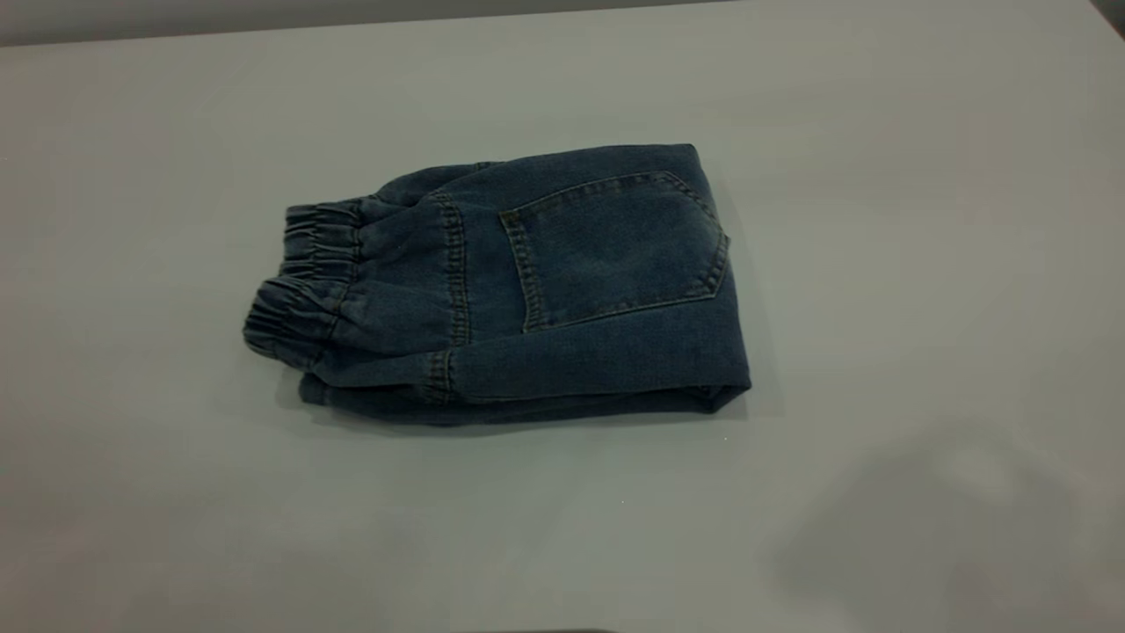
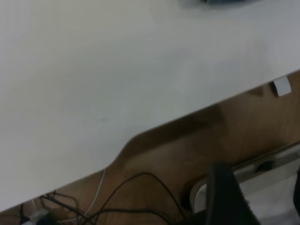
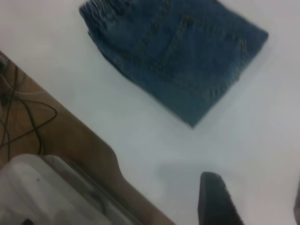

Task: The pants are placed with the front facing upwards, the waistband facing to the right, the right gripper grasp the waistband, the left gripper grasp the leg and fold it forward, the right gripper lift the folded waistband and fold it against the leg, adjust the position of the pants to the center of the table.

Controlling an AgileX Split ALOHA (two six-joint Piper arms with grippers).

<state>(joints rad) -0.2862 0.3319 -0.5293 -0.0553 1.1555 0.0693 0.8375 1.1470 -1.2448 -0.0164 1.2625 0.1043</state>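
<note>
only the left gripper hangs back past the table (image 1: 879,176) edge, right gripper (image 3: 251,201) spread and empty, left gripper (image 2: 260,197) likewise apart, since the pants (image 1: 527,290) already lie folded mid-table, waistband (image 1: 303,281) toward its left edge.

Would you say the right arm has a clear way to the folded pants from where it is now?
Probably yes: the right gripper hangs over bare table, and nothing lies between it and the pants.

Looks like a lab or test bench setup: big plain white table (image 1: 879,264), brown wood floor (image 2: 197,154) below, loose black cables (image 2: 140,197) trailing around under the edge.
</note>
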